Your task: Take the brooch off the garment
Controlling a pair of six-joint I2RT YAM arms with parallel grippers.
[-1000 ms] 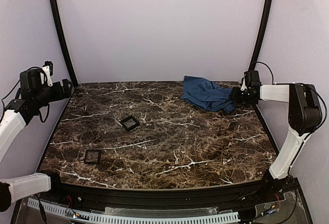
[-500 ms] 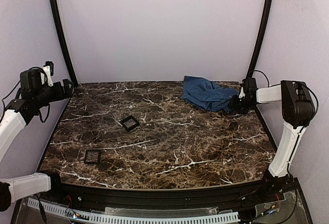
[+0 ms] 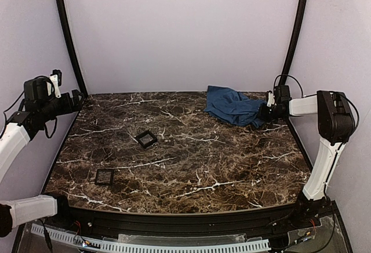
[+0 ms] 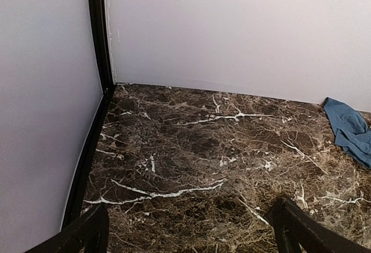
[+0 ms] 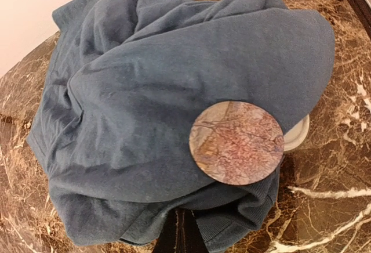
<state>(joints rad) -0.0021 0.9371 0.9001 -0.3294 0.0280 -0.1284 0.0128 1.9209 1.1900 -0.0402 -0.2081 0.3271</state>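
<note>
- Top view: you look from high above the near edge of the table [image 3: 191, 166], facing the back wall [image 3: 185, 32]. It stands far off; the whole tabletop fits, with the blue cloth [image 3: 232, 107] small at the far right.
- Left wrist view: you look from low over the table's left side, slanting towards the back wall and the far left corner. The cloth shows only at your right edge, well away.
- Right wrist view: you look steeply down, very near; the cloth fills most of it.
- Shared: table and cloth appear in all three.
</note>
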